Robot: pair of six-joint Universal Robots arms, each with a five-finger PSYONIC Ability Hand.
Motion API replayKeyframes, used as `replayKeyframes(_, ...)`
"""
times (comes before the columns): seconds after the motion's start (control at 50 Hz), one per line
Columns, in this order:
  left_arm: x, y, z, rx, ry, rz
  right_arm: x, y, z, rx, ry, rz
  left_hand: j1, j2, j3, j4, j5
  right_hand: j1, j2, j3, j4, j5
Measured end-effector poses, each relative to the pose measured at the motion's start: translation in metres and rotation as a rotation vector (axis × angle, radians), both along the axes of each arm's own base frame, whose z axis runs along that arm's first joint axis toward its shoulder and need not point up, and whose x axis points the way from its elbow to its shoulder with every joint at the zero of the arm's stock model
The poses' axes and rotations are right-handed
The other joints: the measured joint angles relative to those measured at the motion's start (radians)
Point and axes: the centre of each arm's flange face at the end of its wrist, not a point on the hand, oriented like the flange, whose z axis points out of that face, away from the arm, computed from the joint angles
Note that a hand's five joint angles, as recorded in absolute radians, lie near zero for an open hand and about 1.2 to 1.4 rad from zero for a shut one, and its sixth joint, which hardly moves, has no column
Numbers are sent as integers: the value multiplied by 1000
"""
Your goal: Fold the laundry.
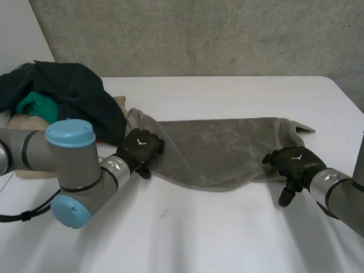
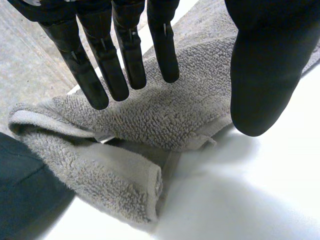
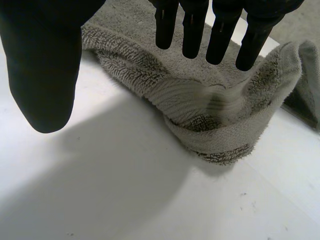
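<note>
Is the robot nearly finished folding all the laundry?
Not nearly. Done: the towel lies stretched out across the table, though its ends are rumpled and no neat fold shows. In hand: the left hand and right hand are open, one at each end of the towel, gripping nothing. Left: folding the towel, then the dark pile of clothes by the left arm, which looks untouched.

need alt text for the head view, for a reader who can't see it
A grey towel lies spread out on a white table, with the robot's left hand at its left end and its right hand at its right end. A heap of dark clothes with a teal piece in it sits beside the towel's left end.
</note>
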Motion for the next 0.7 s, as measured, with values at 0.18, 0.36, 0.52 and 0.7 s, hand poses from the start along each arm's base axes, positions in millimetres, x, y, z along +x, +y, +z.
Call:
replayKeyframes(0.18,3,-12,-9,4,-4,19,0,-1,-1,-4,0,-1,26,20,16,24,29,0,0,0,0,0)
replayKeyframes(0.36,-2,-29,-16,-15,9,30,0,0,-2,2,2,-2,153,139,137,146,143,0,0,0,0,0)
replayKeyframes(0.52,-9,-38,-16,-37,23,24,-1,1,-3,6,3,-4,289,273,268,279,274,0,0,0,0,0)
replayKeyframes(0.7,-15,-46,-5,-76,48,21,-1,0,-3,1,3,-6,555,593,586,604,568,0,0,0,0,0)
